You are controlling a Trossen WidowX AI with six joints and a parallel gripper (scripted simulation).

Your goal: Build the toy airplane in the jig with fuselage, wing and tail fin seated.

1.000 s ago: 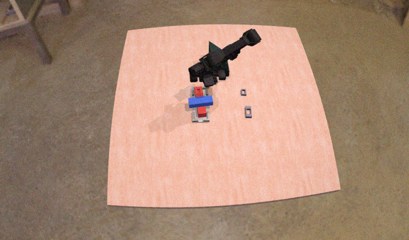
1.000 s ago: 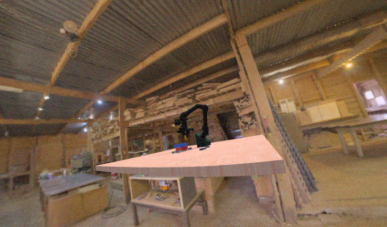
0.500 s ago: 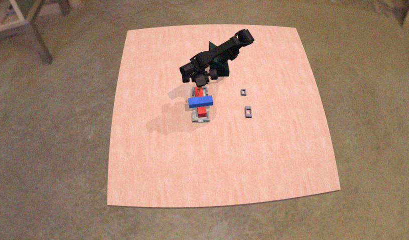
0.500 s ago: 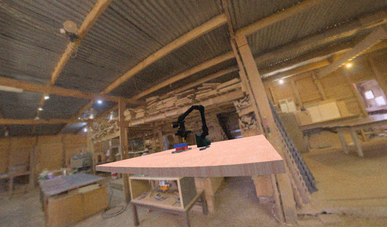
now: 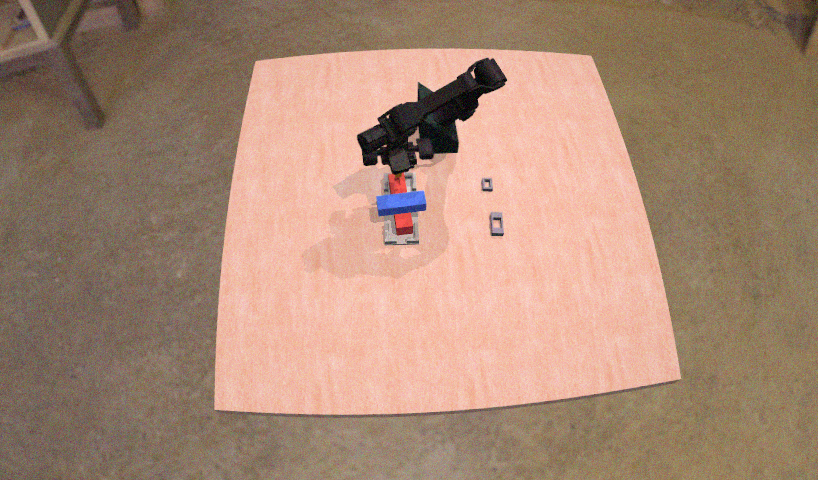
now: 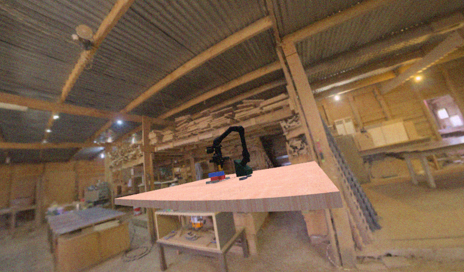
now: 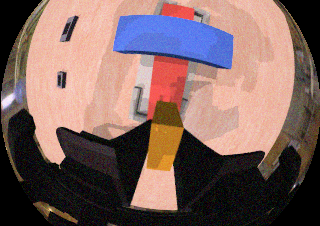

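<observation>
— Where was the fuselage [image 5: 403, 221]?

— It lay red and flat in the grey jig [image 5: 400, 239] on the surface [image 5: 437, 333], with the blue wing [image 5: 401, 202] set crosswise on top of it.

— And the hand [image 7: 164, 146]?

— It was closed on the orange fin [image 7: 164, 136], gripping it upright. In the wrist view the fin hung over the tail end of the fuselage, pointing down at it; whether it touched, I could not tell.

— Anything else on the surface?

— Two small grey frames [image 5: 487, 184] [image 5: 496, 223] lay well apart from the jig, to the right of it in the top view. The green base [image 5: 443, 133] stood just behind the jig.
</observation>
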